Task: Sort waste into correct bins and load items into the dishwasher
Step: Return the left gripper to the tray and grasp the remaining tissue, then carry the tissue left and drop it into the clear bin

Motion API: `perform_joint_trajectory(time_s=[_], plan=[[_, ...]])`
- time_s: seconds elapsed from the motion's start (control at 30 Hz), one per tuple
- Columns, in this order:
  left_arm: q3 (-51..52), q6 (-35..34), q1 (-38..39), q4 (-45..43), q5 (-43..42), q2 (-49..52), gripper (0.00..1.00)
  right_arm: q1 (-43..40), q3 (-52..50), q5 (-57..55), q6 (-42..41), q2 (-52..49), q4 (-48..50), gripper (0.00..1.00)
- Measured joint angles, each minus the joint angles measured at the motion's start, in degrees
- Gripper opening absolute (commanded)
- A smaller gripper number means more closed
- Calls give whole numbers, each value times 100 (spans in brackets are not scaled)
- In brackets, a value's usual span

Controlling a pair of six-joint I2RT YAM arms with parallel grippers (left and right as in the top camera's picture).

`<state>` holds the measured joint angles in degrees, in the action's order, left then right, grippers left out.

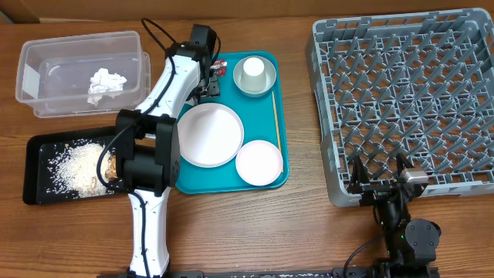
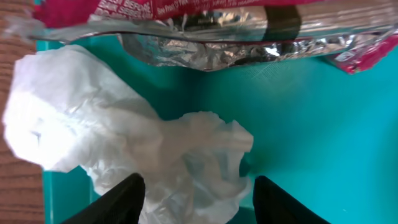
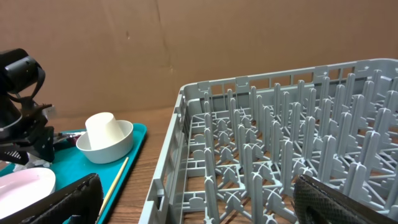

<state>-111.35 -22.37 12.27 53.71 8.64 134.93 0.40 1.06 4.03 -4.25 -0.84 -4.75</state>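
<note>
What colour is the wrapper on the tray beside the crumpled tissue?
Wrapper: magenta outside, silver foil inside; clearest in left wrist view.

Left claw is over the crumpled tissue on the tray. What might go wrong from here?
1. The foil wrapper lies against the tissue, so closing the left claw may drag both.
2. The tissue spreads wider than the open claw; a pinch may catch only a fold and slip.

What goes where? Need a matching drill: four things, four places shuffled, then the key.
1. rice
2. cup
3. chopstick
4. left gripper

A. upside down in the bowl
B. over a white napkin
C. on the black tray
D. by the teal tray right edge

Pairs: 1-C, 2-A, 3-D, 4-B
</note>
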Motion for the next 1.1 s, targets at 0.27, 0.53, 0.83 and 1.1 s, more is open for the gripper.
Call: perform_joint_trajectory(time_s=[0.27, 0.53, 0.83, 1.1], plan=[[0, -37, 0, -13, 2, 20, 4, 0, 0, 0, -2, 0, 0, 100], [-48, -17, 0, 291, 26, 20, 4, 0, 0, 2, 0, 0, 0, 100], [-1366, -17, 0, 1508, 741, -74, 4, 0, 0, 2, 0, 0, 0, 100], [-2079, 26, -39, 1495, 1596, -758, 4, 0, 0, -2, 0, 0, 0, 100]])
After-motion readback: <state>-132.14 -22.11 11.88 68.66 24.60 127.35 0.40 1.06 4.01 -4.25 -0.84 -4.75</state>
